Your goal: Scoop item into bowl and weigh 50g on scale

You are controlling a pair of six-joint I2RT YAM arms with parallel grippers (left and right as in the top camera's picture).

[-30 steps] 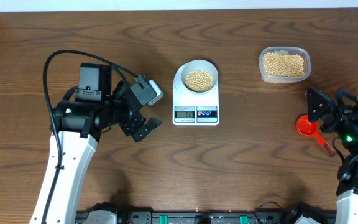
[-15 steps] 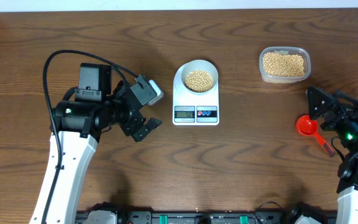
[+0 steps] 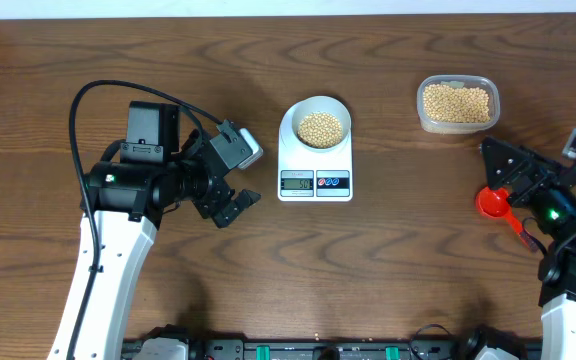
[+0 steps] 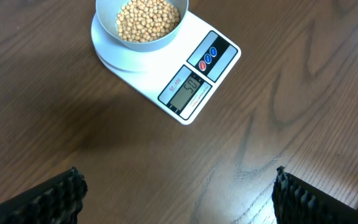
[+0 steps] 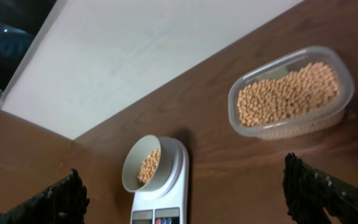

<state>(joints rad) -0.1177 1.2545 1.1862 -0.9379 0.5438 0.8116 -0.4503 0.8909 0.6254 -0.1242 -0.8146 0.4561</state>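
My left hand [image 3: 246,180] hangs over the table [image 3: 388,280] with its fingers spread wide apart and nothing between them. At its 3 o'clock, near but apart, the white scale [image 3: 315,170] sits flat on the wood. Its lit display and three round buttons are at its 6 o'clock edge. The pale bowl [image 3: 317,108] stands on the platform at the scale's 12 o'clock end, partly filled with tan beans [image 3: 321,128]. My right hand [image 3: 503,172], well away at the scale's 3 o'clock, is also wide open and gripping nothing. A red scoop [image 3: 493,203] lies on the table just at its 6 o'clock, handle running toward 4 o'clock; I cannot tell whether a finger touches it. At my right hand's 11 o'clock, a clear plastic tub [image 3: 457,104] holds more of the beans.
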